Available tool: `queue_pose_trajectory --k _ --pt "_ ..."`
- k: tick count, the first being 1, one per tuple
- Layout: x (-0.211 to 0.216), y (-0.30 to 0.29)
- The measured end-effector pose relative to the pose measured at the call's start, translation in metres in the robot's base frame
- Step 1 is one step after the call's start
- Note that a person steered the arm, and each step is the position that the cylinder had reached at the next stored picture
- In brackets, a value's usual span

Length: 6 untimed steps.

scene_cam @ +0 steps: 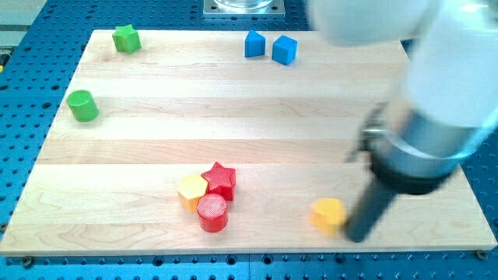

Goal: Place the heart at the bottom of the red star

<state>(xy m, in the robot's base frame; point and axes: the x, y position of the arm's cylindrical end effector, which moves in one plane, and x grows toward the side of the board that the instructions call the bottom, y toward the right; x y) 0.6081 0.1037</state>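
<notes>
My tip (359, 237) — a plain rod end effector with no jaws to open or close — touches the heart's (327, 215) right side, near the table's (257, 109) bottom edge, right of the red star (220, 180).

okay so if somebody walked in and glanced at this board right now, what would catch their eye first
Probably the big blurred arm filling the view's right, its dark rod ending in my tip just right of the yellow heart near the view's bottom edge. Next, the tight cluster at bottom centre: the red star, a red cylinder below it and a yellow block on its left.
</notes>
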Motion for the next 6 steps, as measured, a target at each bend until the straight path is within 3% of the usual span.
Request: queue_pose_trajectory --k 2,3,4,5,6 --pt "-0.014 -0.004" --pt "-0.017 -0.060" --pt "-0.016 -0.053" --pt "-0.016 -0.088" --pt "-0.013 -0.078"
